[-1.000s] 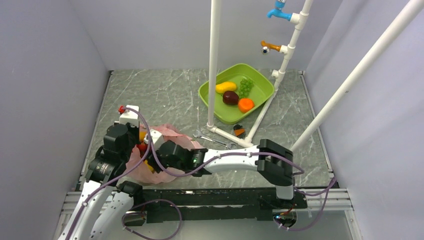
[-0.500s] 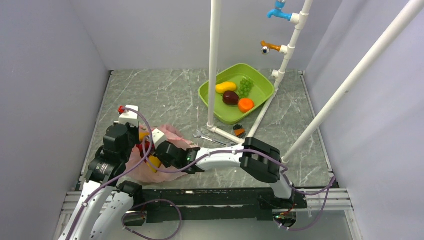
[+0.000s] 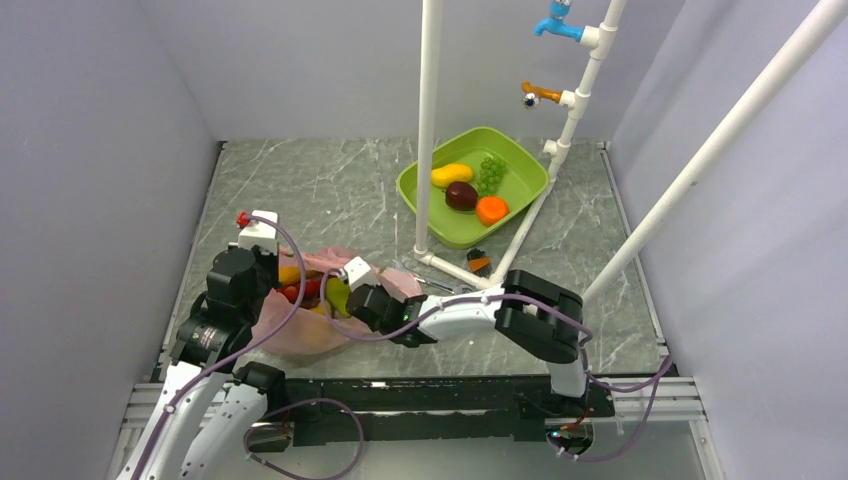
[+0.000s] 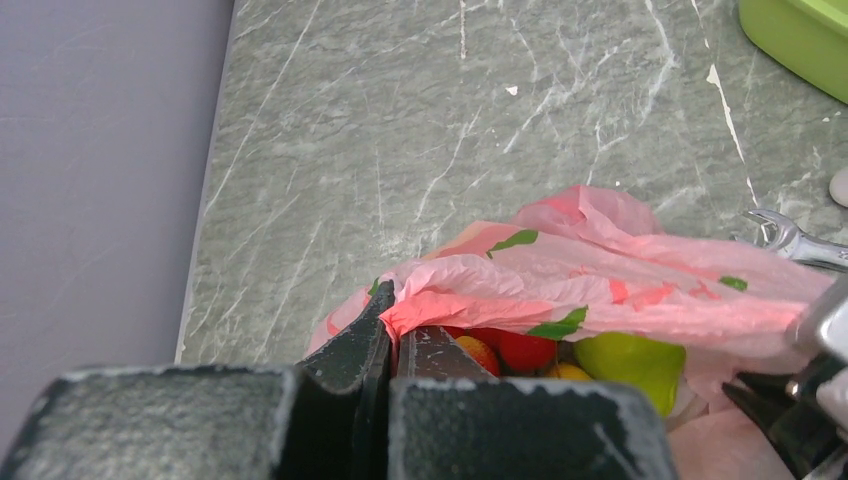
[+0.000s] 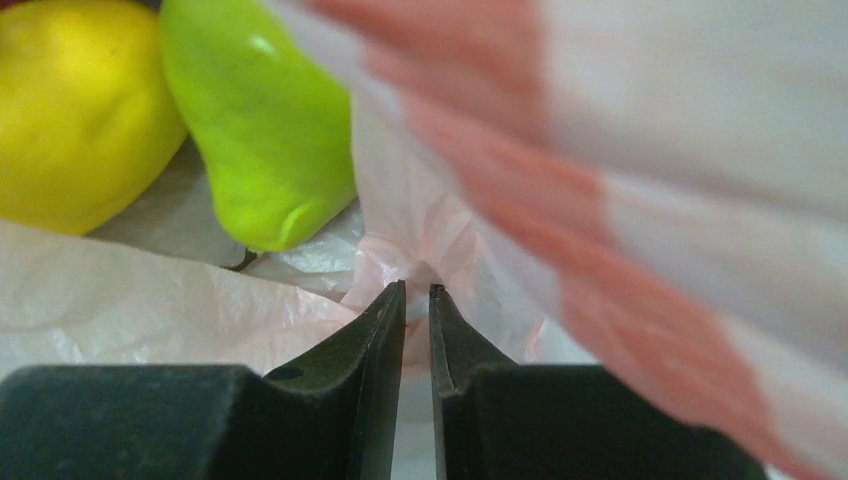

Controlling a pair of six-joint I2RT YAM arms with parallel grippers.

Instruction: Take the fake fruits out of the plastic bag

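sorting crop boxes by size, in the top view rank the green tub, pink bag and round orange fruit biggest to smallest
1 and 2. green tub and plastic bag: they look about alike, and the bag is partly covered, so I won't rank them.
3. orange fruit: clearly the smallest.

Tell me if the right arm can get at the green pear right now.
Probably not at once: the right gripper is open only a little at the plastic bag. The green pear lies uncovered just beyond its tips, so it need only open wider first.
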